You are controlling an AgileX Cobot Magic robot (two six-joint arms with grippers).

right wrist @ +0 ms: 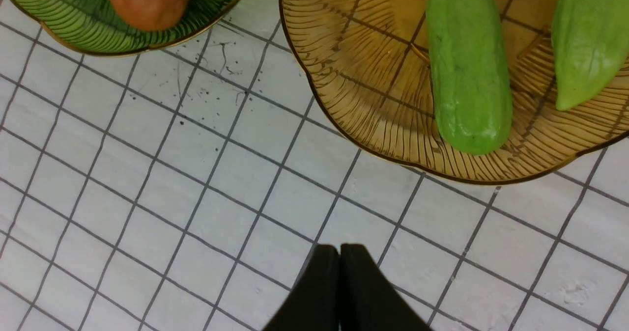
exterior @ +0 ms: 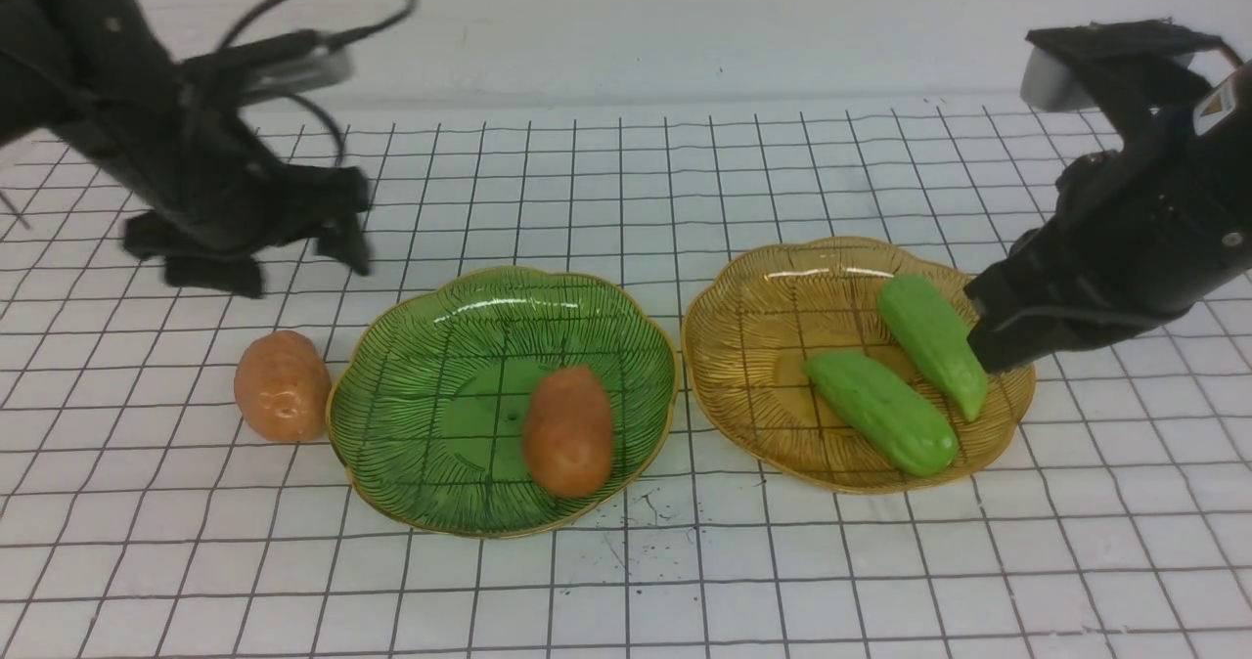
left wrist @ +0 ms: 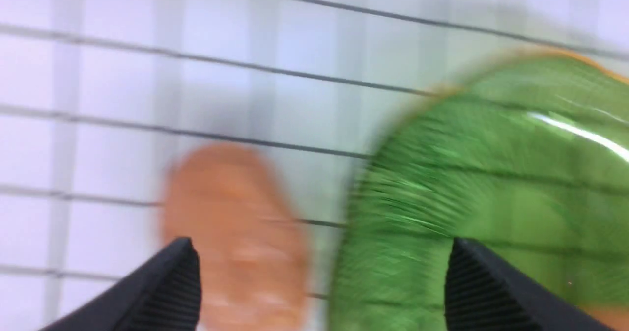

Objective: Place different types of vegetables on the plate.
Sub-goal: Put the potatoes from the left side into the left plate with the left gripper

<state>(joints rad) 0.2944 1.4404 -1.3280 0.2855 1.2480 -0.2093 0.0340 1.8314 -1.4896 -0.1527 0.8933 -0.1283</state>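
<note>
One orange-brown potato (exterior: 283, 386) lies on the table just left of the green plate (exterior: 440, 317). A second potato (exterior: 568, 431) rests inside that plate, toward its front. Two light-green gourds (exterior: 880, 412) (exterior: 934, 343) lie side by side in the amber plate (exterior: 753, 317). My left gripper (exterior: 284, 258) hovers blurred above and behind the loose potato, open and empty. The left wrist view shows that potato (left wrist: 231, 233) and the green plate's rim (left wrist: 491, 183) between the spread fingers. My right gripper (exterior: 988, 346) is shut and empty at the amber plate's right edge, beside the rear gourd.
A white gridded cover (exterior: 626, 591) spans the table. The two plates sit almost rim to rim at the middle. The left arm's cable (exterior: 323, 14) loops up at the back left. Dark specks (right wrist: 221, 66) mark the cover in front of the plates.
</note>
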